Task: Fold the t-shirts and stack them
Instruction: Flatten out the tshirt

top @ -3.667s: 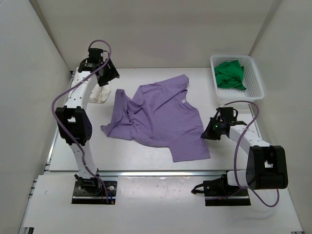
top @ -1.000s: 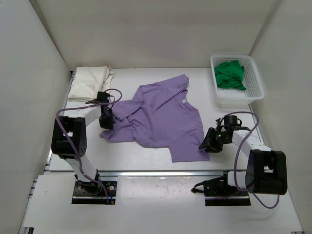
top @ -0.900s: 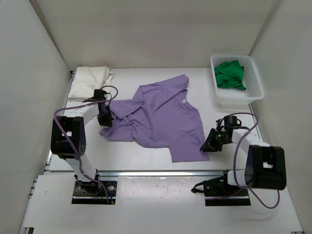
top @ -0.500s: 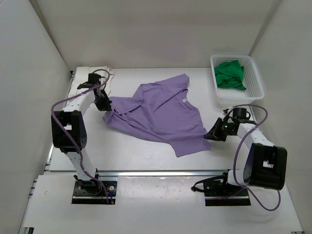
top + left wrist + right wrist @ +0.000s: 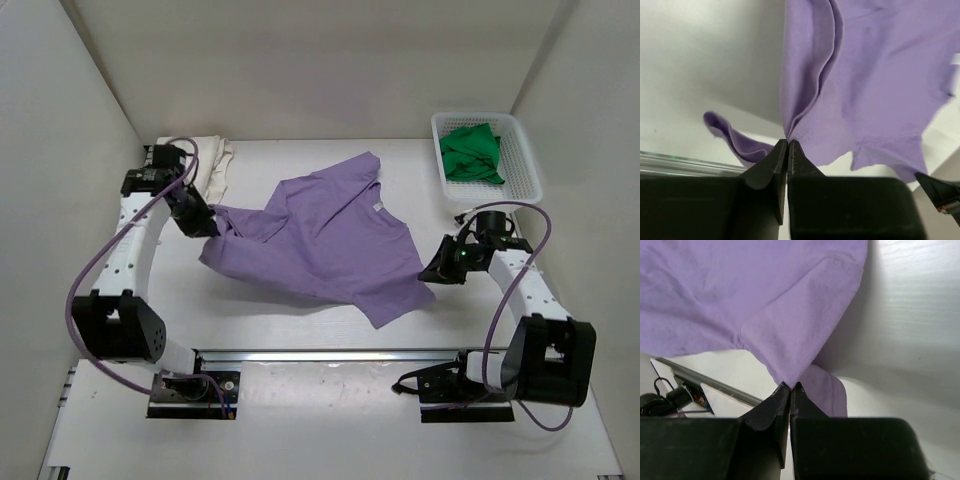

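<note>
The lavender t-shirt (image 5: 320, 240) hangs stretched above the table between both arms. My left gripper (image 5: 207, 222) is shut on its left edge; the left wrist view shows the cloth (image 5: 850, 85) pinched at the jaw tips of the left gripper (image 5: 788, 142). My right gripper (image 5: 432, 272) is shut on the right hem, where purple fabric (image 5: 765, 305) runs into the tips of the right gripper (image 5: 790, 385). A folded cream-white t-shirt (image 5: 210, 165) lies at the back left. The green t-shirt (image 5: 470, 152) sits crumpled in the basket.
The white lattice basket (image 5: 524, 160) stands at the back right corner. White walls close in the table on the left, back and right. A metal rail (image 5: 330, 355) runs along the table's near edge.
Both grippers closed on the lavender shirt's edges and lifted it off the table. The left arm swung forward from the back left, the right arm rose, pulling the shirt taut between them.
</note>
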{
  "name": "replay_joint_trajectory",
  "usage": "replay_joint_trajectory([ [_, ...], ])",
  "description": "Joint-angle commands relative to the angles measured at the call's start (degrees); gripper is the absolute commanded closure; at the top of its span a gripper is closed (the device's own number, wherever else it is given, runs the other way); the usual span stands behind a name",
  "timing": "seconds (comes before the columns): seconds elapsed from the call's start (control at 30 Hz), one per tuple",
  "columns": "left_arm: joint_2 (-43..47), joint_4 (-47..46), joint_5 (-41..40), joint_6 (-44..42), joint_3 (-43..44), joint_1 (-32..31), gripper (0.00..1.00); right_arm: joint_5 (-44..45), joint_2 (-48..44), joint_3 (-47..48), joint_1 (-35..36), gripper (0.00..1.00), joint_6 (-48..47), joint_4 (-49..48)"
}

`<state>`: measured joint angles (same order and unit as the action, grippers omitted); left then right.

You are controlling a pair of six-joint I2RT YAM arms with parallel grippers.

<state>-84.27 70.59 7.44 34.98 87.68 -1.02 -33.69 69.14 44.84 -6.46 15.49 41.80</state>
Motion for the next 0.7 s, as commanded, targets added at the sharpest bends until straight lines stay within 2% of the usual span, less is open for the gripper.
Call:
replay_joint_trajectory([
  [0.0, -6.23, -2.78, 0.56, 3.68, -10.65, -1.61, 0.87, -0.32, 4.84, 2.70, -0.83, 1.00, 0.60, -3.21],
  [0.07, -10.97, -9.31, 0.64, 4.91, -13.83, -1.80, 0.86, -0.23, 7.84, 4.11, -1.54, 1.00, 0.69, -4.26],
  [0.13, -18.18, -13.45, -1.27, 5.27, -12.89, -1.79, 0.84, 0.29, 10.56, 5.08, -1.98, 1.00, 0.77, -5.41],
  [0.33, -31.37, -14.94, -2.70, 6.24, 7.84, -3.02, 0.73, 1.26, 13.73, 6.40, -1.98, 0.99, 1.56, -8.05],
  [0.4, -35.69, -14.25, -2.70, 6.59, 15.90, -3.47, 0.59, 2.31, 14.61, 7.45, -1.45, 1.00, 1.65, -7.88],
  [0.43, -39.01, -12.60, -2.87, 6.33, 19.42, -3.21, 0.44, 2.92, 14.96, 7.89, -1.28, 1.00, 1.65, -8.40],
  [0.47, -41.56, -9.71, -4.09, 6.15, 20.94, -2.68, 0.35, 3.10, 14.88, 7.98, -1.36, 1.00, 1.65, -8.32],
  [0.5, -42.37, -7.76, -5.49, 5.19, 22.35, -2.50, 0.31, 3.19, 14.79, 8.50, -1.62, 1.00, 1.65, -8.23],
  [0.57, -38.55, -7.65, -6.73, 1.86, 16.95, -1.27, 0.29, 3.37, 14.18, 8.68, -1.62, 1.00, 1.48, -7.97],
  [0.6, -36.08, -10.53, -7.35, 1.32, 14.21, -1.18, 0.29, 3.63, 13.83, 8.34, -1.71, 1.00, 1.91, -8.14],
  [0.67, -23.46, -16.58, -9.98, -0.08, 1.77, 0.74, 0.30, 3.46, 12.60, 6.59, -1.63, 1.00, 2.18, -8.66],
])
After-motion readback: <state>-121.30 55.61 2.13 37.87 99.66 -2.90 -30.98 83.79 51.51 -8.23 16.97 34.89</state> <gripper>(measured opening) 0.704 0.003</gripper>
